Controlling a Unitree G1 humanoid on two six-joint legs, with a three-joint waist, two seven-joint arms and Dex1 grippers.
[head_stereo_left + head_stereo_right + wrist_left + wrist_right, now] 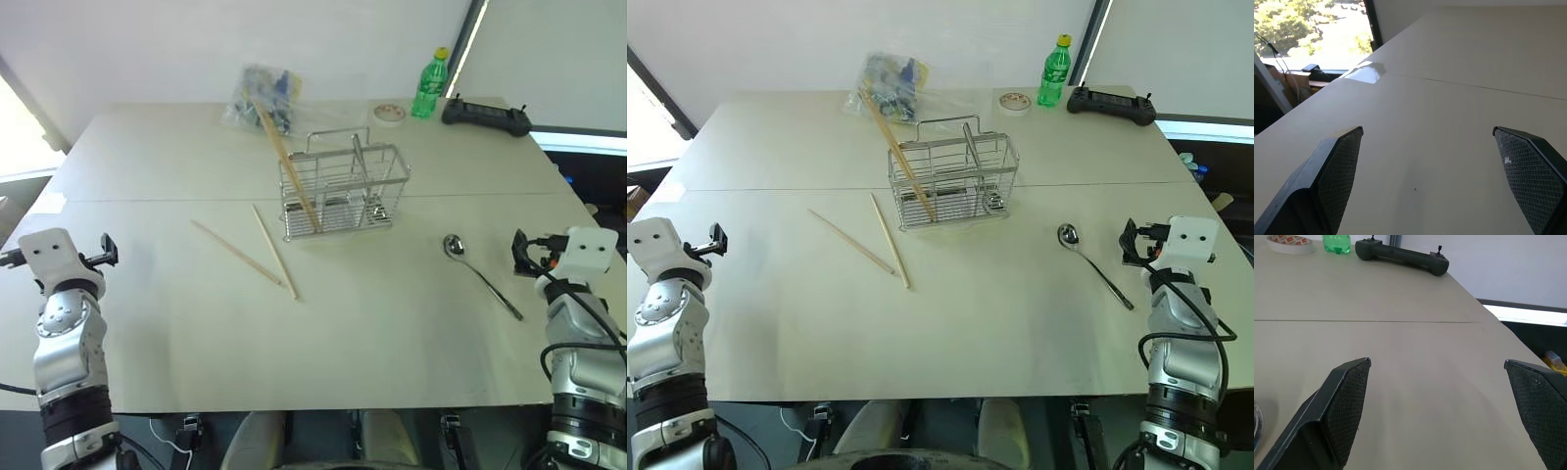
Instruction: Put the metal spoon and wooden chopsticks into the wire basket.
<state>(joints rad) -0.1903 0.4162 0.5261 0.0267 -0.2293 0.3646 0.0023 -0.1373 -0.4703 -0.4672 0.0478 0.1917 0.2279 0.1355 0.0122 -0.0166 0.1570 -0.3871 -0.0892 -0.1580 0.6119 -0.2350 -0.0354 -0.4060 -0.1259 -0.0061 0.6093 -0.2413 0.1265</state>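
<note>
Pale, smooth worktop (pixel 392 333) with both my sets of fingers spread wide and empty at its near corners.

Seen from my head, the wire basket (pixel 343 191), a shiny rectangular grid with loop handles, stands past centre toward 12 o'clock, with wooden chopsticks (pixel 289 166) leaning out of its left compartment. Two more thin tan sticks (pixel 257 253) lie flat at 10 o'clock, their near ends converging. The metal spoon (pixel 480 274) lies at 2 o'clock, round bowl away from me, slim handle running toward my right forearm. My left fingers (pixel 1425 181) hover over bare board near the left edge. Along the far edge sit a plastic bag (pixel 263 96), tape roll (pixel 389 114), green bottle (pixel 429 86) and black controller (pixel 485 117).
</note>
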